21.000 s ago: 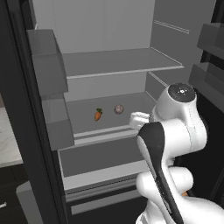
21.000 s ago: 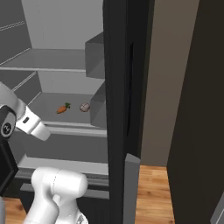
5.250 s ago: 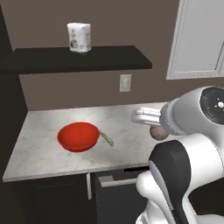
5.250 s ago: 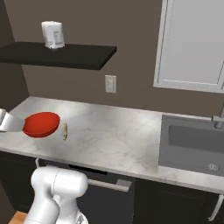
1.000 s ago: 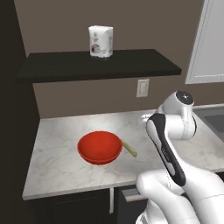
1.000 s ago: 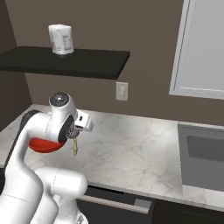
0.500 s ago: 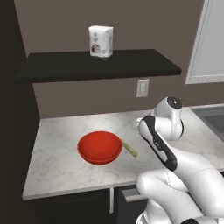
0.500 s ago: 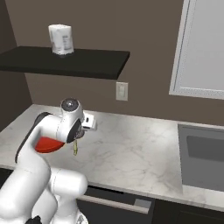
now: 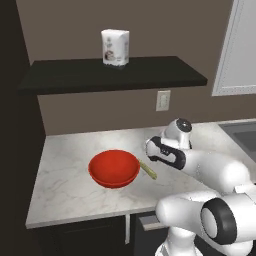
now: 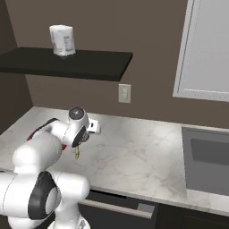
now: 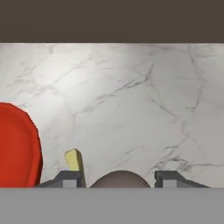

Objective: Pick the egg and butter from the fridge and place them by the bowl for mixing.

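My gripper [image 11: 119, 178] hangs low over the marble counter [image 11: 131, 96], shut on the egg [image 11: 119, 179], a brownish round shape between the two fingertips. The red bowl [image 9: 114, 168] sits just to its left, its rim at the hand view's left edge [image 11: 17, 148]. The yellow butter [image 9: 148, 170] lies on the counter between bowl and gripper [image 9: 149, 149]. In the hand view the butter [image 11: 75, 161] is right by the left fingertip. From the right, my arm hides most of the bowl [image 10: 36, 131], and the butter [image 10: 77, 153] lies under the gripper [image 10: 77, 143]. The fridge is out of view.
A dark shelf [image 9: 115, 72] with a white bag [image 9: 115, 47] runs above the counter. A wall outlet [image 9: 162, 100] is behind the arm. A sink [image 10: 208, 159] lies at the counter's right end. Bare marble stretches right of the butter.
The arm has swung left and down toward the bowl, bringing the hand with the egg close above the counter beside the butter. Bowl and butter have stayed put.
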Motion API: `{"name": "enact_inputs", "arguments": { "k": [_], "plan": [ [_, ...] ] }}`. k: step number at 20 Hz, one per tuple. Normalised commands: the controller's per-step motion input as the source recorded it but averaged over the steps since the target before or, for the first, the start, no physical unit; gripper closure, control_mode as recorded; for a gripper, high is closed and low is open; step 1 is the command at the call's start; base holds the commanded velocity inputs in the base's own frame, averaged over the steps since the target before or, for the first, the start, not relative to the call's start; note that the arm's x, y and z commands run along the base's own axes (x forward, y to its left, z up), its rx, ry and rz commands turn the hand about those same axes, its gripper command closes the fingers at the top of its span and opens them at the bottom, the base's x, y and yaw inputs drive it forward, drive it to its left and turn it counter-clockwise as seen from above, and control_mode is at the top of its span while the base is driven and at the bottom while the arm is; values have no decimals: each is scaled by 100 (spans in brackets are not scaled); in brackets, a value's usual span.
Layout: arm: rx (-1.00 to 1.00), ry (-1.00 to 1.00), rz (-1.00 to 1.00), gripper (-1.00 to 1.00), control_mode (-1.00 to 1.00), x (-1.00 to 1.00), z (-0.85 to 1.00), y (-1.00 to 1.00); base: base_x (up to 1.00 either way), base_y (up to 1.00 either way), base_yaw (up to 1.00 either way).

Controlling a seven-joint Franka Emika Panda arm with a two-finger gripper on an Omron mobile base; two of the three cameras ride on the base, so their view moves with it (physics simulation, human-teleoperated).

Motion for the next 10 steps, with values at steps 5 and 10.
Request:
{"name": "enact_inputs", "arguments": {
  "k": [5,10],
  "plan": [
    [0,2,1,100,-100,60,-21,30,0,0,0],
    [0,4,0,100,-100,52,-19,42,0,0,0]
  ]
}}
